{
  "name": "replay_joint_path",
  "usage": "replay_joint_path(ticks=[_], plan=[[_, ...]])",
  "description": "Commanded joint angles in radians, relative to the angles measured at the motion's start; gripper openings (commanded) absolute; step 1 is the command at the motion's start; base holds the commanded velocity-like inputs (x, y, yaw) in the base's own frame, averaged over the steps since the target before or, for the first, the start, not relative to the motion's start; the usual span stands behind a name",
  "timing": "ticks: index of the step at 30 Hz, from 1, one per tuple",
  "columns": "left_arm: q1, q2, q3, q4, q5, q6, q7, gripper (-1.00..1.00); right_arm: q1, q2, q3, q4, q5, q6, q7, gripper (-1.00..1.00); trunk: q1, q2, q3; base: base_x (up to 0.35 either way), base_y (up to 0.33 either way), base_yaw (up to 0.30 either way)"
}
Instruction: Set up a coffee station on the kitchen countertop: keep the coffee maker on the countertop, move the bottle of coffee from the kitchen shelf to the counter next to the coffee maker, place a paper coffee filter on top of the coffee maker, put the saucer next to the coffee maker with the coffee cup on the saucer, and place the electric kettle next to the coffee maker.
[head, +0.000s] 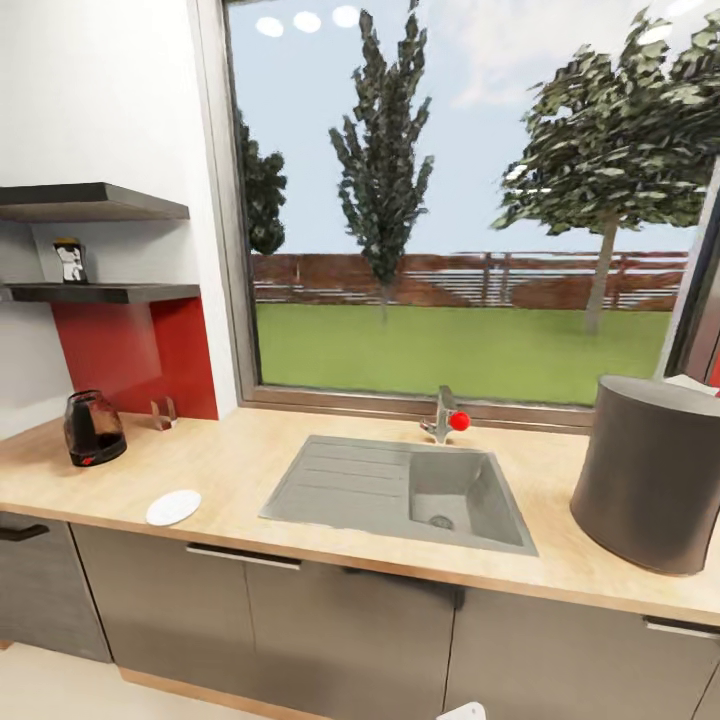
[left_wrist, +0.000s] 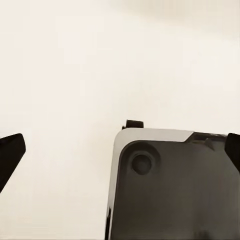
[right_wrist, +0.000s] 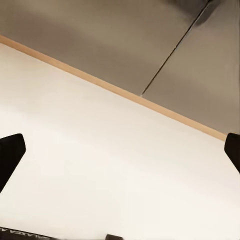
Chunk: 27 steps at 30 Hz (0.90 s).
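Coffee maker: the tall dark grey rounded coffee maker (head: 652, 470) stands on the long light wood-grain countertop (head: 250, 460) at the far right; the picture's edge cuts off its right side, and a scrap of white shows behind its top, too little to identify.
Kettle: the squat dark glass electric kettle (head: 93, 428), with a black base and red spot, sits at the countertop's left end near the wall.
Saucer: the small round white saucer (head: 173, 507) lies flat near the front edge, apart from the kettle.
Jar: the small dark bottle of coffee (head: 70, 260), with a white label, stands on the thin dark grey kitchen shelf (head: 105, 293); its lid colour is hard to make out, and a thicker dark board (head: 85, 202) hangs above it.
Sink: a grey matte rectangular sink (head: 400, 492) with ribbed drainer is set in the worktop, with a metal tap bearing a red knob (head: 459, 421) behind it.
Backsplash: a glossy red panel (head: 135, 355) has a small clear holder (head: 163, 412) before it; its contents are unclear.
Left gripper (left_wrist: 120, 152): dark fingertips at the opposite edges of the left wrist view, spread wide, nothing between them; a grey robot body panel (left_wrist: 170, 185) and pale floor lie beyond.
Right gripper (right_wrist: 120, 150): fingertips likewise wide apart, holding nothing, over pale floor and grey cabinet fronts (right_wrist: 125, 40) with a wood-toned strip along their base.
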Motion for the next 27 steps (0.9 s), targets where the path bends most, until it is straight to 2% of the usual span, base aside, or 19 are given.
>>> replay_joint_path(ticks=[1, 27], plan=[[0.000, -0.001, 0.005, 0.001, 0.001, -0.003, -0.001, 1.00, 0.000, 0.000, 0.009, 0.001, -0.009, -0.002, -0.003, 1.00, 0.001, -0.001, -0.002, 0.098, 0.329, 0.000], [0.000, -0.007, 0.003, 0.001, 0.001, -0.003, 0.002, 1.00, 0.000, -0.001, 0.009, 0.001, -0.008, -0.003, -0.004, 1.00, 0.001, -0.001, -0.043, 0.020, 0.337, 0.000]])
